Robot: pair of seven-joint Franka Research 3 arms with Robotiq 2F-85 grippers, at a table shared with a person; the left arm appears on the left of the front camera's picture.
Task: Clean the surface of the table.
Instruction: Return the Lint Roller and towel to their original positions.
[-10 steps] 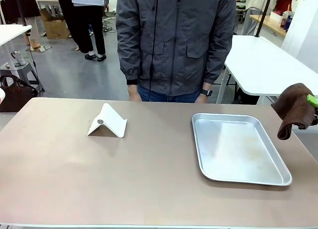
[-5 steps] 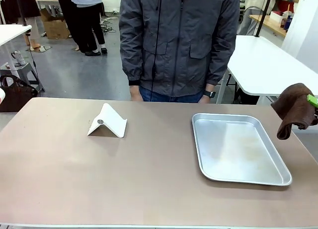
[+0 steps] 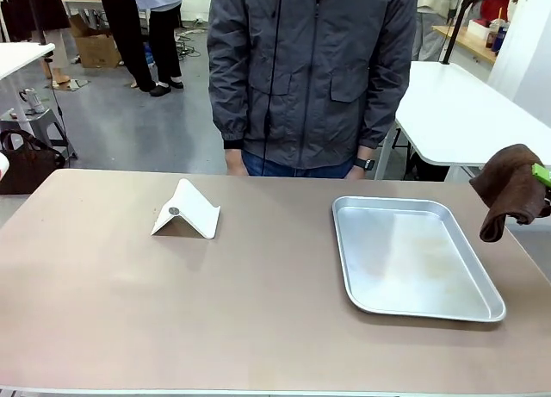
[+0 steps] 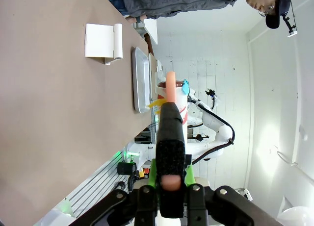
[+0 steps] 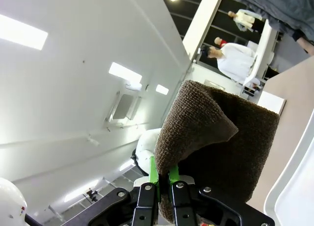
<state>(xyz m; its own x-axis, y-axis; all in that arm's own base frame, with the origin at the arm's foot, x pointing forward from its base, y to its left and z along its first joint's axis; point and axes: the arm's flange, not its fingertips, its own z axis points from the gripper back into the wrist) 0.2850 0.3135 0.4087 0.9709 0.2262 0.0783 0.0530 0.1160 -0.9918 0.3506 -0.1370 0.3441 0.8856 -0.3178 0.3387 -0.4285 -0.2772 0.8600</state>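
Surface [image 3: 258, 328] spans the whole front view, between the robot side and the person [image 3: 310, 70] standing at its far edge, arms down.

On it:
- white folded stand [image 3: 186, 211], left of centre, towards the far side
- empty silver metal tray [image 3: 405, 259] on the right half, well apart from the stand

The rest of the top is bare.

Right jaws are clamped on the edge of a brown cloth [image 3: 508, 190]. The cloth hangs in the air off the surface's right edge, just beside the tray's far right corner and not touching it.

Left jaws are closed on a slim black tool with a salmon-pink tip [image 4: 169, 133], held clear above the surface.

A dark bag [image 3: 26, 160] sits off the far left corner, and there's a white table [image 3: 456, 113] behind on the right.
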